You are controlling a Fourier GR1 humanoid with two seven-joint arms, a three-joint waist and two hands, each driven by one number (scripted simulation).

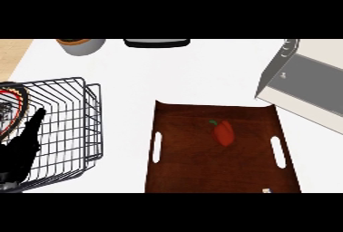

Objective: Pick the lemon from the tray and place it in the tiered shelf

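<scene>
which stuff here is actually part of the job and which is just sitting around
Part of the job:
- tray
- wire shelf
- left hand in front of the shelf

Just lying about:
- red pepper-like item with a green stem lying on the tray; no lemon shows
- grey pot at the top
- black object at the top edge
- white appliance at the right

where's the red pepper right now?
Head view: the red pepper with a green stem lies near the middle of the dark brown wooden tray, right of the black wire tiered shelf; no hand touches it.
</scene>
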